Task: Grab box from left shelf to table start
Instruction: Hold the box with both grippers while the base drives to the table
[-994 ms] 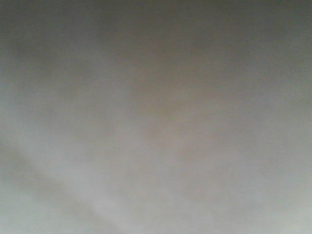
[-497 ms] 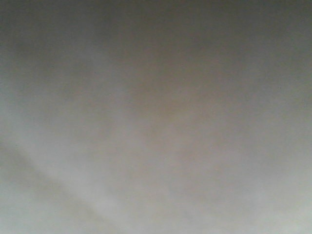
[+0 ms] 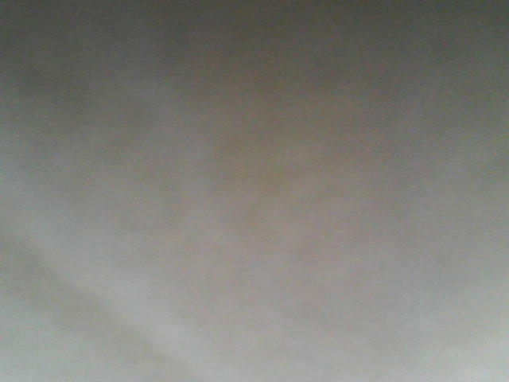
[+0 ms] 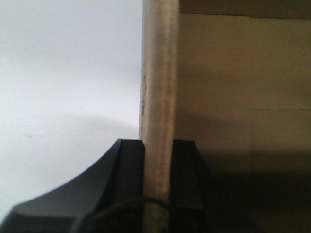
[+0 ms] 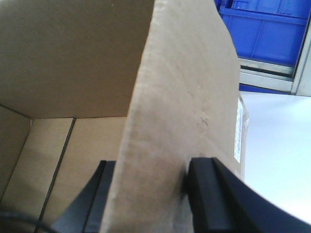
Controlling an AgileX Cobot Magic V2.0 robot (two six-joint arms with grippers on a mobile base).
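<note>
Left gripper [image 4: 158,150]: jaws clamped across a thin upright wall of the box [image 4: 233,97], one pad inside, one outside; pinching the edge looks like the only purchase on something this wide; right gripper [image 5: 153,170] likewise, jaws tight on the opposite wall; box spans between my wrists, hollow interior inboard of each; both wrists aim along the walls; beyond the right jaws, blue bins [image 5: 272,29]; front view only blur.
</note>
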